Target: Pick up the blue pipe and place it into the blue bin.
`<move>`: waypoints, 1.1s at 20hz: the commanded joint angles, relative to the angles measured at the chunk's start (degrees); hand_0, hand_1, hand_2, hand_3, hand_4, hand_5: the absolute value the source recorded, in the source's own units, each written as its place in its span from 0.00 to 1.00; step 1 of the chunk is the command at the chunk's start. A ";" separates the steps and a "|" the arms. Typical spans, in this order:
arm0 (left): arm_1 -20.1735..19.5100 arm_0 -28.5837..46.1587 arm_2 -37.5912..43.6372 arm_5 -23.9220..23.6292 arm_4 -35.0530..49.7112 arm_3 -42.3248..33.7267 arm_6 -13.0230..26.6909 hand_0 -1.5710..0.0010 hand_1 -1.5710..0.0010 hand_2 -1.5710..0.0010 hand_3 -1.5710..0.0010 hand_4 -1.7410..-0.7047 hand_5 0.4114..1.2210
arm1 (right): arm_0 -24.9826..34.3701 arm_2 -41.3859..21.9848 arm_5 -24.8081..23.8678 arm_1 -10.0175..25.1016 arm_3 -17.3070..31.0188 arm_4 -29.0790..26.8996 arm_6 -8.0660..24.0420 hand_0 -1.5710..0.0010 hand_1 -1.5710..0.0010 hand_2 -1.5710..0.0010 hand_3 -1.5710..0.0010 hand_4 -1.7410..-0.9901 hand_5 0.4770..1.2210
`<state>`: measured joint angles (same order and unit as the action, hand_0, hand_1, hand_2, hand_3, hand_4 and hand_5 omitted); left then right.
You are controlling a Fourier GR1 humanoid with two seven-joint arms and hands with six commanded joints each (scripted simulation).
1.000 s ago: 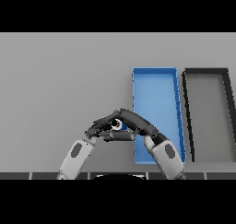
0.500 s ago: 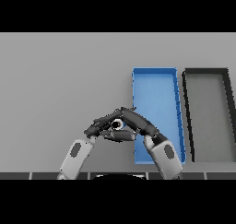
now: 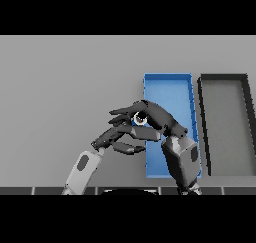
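The blue pipe (image 3: pixel 140 119) shows only as a small ring-shaped end, blue with a pale rim, inside my right hand (image 3: pixel 153 115). That hand is shut on it, fingers curled over the top, and it hangs at the left wall of the blue bin (image 3: pixel 168 87). Most of the pipe is hidden by the fingers. My left hand (image 3: pixel 121 136) lies just below and left of the right hand, over the table, with its fingers stretched out and holding nothing.
A black bin (image 3: pixel 225 117) of about the same size stands right beside the blue bin on its right. The grey table (image 3: pixel 60 87) stretches away to the left and the far side.
My right hand has moved up and to the right with the pipe, from in front of the left hand to the blue bin's left wall. The left hand has barely shifted.
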<state>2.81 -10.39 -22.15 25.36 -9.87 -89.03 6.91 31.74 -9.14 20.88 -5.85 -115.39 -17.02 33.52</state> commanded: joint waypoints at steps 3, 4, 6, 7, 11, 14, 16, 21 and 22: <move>0.01 0.29 -0.25 0.08 -0.06 -0.47 -0.08 1.00 1.00 1.00 1.00 0.76 0.08 | 8.74 4.51 -6.12 4.22 2.51 -5.57 1.10 0.00 0.00 0.00 0.00 0.33 1.00; -0.62 0.94 -0.26 0.30 -0.01 -1.04 -0.56 1.00 1.00 1.00 1.00 0.76 0.08 | 11.51 7.38 -7.89 5.58 3.07 -5.99 0.62 0.00 0.00 0.00 0.00 0.32 1.00; -0.88 0.82 -0.16 0.32 0.07 -1.67 -0.85 1.00 1.00 1.00 1.00 0.77 0.07 | 14.55 11.87 -10.32 8.63 3.66 -6.53 1.20 0.00 0.00 0.00 0.00 0.32 1.00; -1.39 1.51 -0.07 0.41 0.25 -2.38 -1.43 1.00 1.00 1.00 1.00 0.77 0.07 | 15.39 13.48 -10.34 10.13 4.89 -5.42 1.03 0.00 0.00 0.00 0.00 0.32 1.00; -1.14 1.59 0.02 0.09 0.56 -3.46 0.16 1.00 1.00 1.00 1.00 0.76 0.07 | 13.60 18.86 -9.74 13.88 8.19 -1.26 0.75 0.00 0.00 0.00 0.00 0.32 1.00; -1.74 2.15 0.42 0.37 1.14 -4.09 -0.03 1.00 1.00 1.00 1.00 0.76 0.08 | 10.43 20.84 -10.18 15.28 10.44 1.56 1.42 0.00 0.00 0.00 0.00 0.32 1.00; -1.60 1.74 0.43 -0.19 0.36 -3.24 -0.09 1.00 1.00 1.00 1.00 0.77 0.07 | 6.65 21.48 -9.29 16.09 10.91 2.42 1.42 0.00 0.00 0.00 0.00 0.32 1.00; -1.80 1.45 0.38 -0.70 -0.73 -1.98 -1.60 1.00 1.00 1.00 1.00 0.78 0.06 | -3.67 19.36 -12.36 18.38 12.29 5.35 1.42 0.00 0.00 0.00 0.00 0.32 1.00; -1.94 1.69 0.22 -0.77 -0.89 -2.34 -2.00 1.00 1.00 1.00 1.00 0.78 0.06 | -5.30 18.18 -13.41 19.12 12.94 5.42 1.42 0.00 0.00 0.00 0.00 0.32 1.00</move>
<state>0.87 -8.68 -21.92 24.59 -10.75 -91.37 4.82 26.38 9.03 7.64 13.27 -102.41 -11.51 34.92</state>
